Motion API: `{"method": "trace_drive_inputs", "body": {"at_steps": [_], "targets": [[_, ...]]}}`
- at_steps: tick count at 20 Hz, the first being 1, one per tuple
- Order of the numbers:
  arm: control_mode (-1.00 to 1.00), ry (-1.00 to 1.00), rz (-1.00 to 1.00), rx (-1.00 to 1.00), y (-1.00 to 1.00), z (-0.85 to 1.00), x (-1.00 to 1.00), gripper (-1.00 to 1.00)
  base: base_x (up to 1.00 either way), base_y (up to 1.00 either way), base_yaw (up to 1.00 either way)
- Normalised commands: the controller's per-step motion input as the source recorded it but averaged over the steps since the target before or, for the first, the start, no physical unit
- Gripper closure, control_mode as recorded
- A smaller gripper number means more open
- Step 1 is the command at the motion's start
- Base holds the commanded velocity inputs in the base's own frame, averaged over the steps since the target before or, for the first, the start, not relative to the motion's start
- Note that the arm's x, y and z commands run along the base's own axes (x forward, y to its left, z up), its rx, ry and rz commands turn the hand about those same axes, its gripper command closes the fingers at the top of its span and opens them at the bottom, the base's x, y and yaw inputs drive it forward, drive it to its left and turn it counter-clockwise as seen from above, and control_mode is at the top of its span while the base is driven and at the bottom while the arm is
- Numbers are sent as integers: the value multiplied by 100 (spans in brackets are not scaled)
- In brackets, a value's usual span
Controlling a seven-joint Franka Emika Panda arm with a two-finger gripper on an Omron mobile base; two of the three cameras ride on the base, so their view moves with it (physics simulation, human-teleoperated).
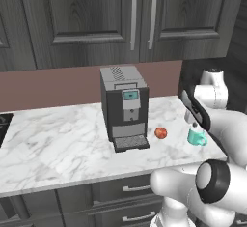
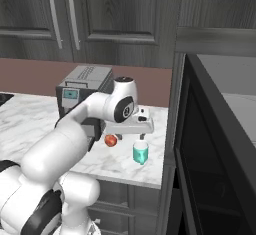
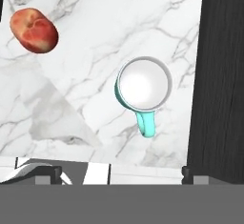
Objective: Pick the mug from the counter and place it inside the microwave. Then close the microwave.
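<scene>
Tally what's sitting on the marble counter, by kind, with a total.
Mug, teal: 1
Fruit, red-orange: 1
Coffee machine, grey: 1
Total: 3

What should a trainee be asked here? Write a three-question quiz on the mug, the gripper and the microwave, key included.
1. True or false: the gripper is closed on the mug.
2. What lies on the counter between the mug and the coffee machine?
A. a spoon
B. a red fruit
C. a plate
3. Fill in: the microwave door stands ____.

Key
1. False. The hand hangs over the mug with its jaws wide apart, and the mug stands upright on the counter.
2. B. The fruit sits apart from both.
3. Open. The door swings out toward the robot, and the light interior shows behind it.
</scene>
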Motion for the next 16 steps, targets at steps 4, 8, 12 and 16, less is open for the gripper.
{"method": "trace_drive_inputs", "body": {"at_steps": [4, 8, 12, 16], "targets": [[-100, -4, 9, 0, 0, -22, 0, -100, 0, 0, 0], [-100, -11, 6, 1, -2, -36, 0, -100, 0, 0, 0], [-100, -7, 8, 2, -3, -25, 0, -100, 0, 0, 0], [-100, -1, 5, 0, -4, -3, -3, -100, 0, 0, 0]]}}
